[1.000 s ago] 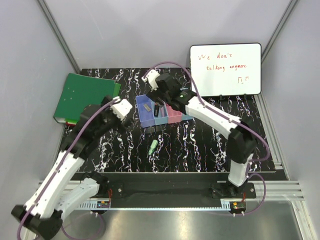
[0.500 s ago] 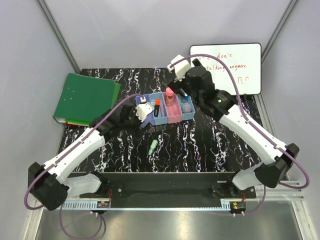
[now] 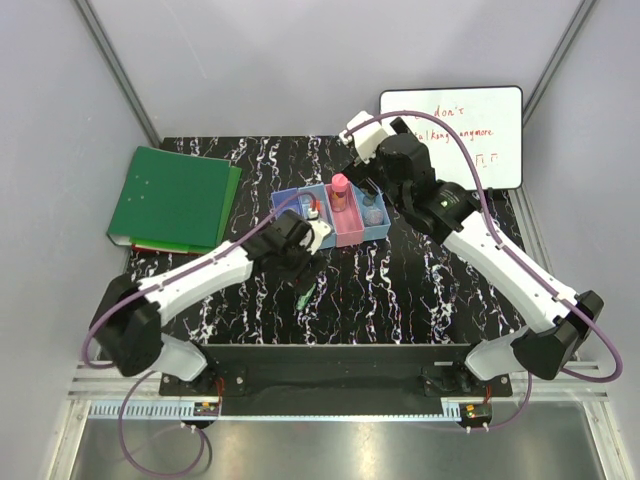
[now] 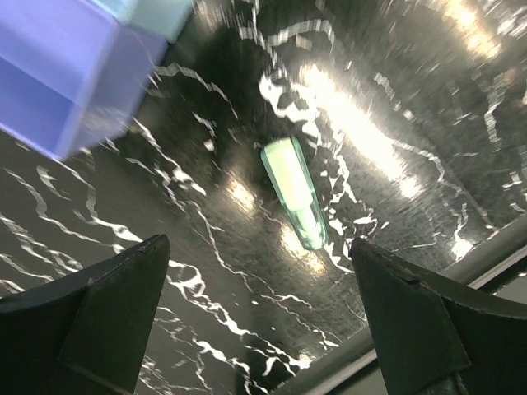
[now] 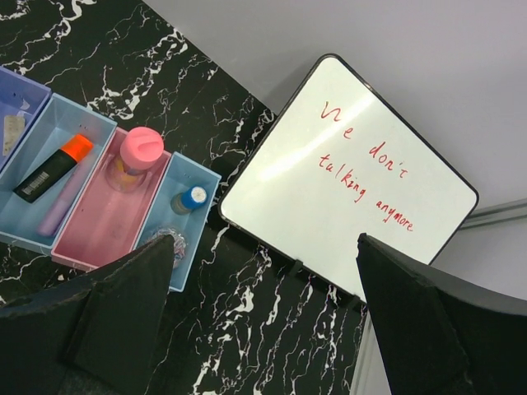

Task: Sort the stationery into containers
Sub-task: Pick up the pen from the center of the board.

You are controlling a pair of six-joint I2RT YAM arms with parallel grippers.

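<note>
The left claw [image 4: 259, 247] hangs low over the black marbled desk [image 4: 412, 107] with its fingers spread wide and nothing between them; the green highlighter [image 4: 295, 193] lies flat on the desk directly under the gap, just in front of the near corner of the row of bins [image 5: 90, 222], and it is the only piece of stationery seen outside them; the right claw [image 5: 265, 247] is parted and empty too, held high above the right end of the row near the whiteboard [image 5: 346, 181]; in the bins sit a beige eraser [image 5: 12, 132], an orange-capped marker [image 5: 53, 169], a pink-capped tube [image 5: 142, 148] and a blue-capped bottle [image 5: 191, 199] with a clear jar [image 5: 169, 239] partly hidden beside it; the step in hand looks like the approach to the last pick; the next move calls for the left claw to drop straight down, fingers crossing the highlighter's barrel rather than running along it, then close, lift and carry it to a bin; the smooth round barrel could roll or skid if one finger touches first
</note>
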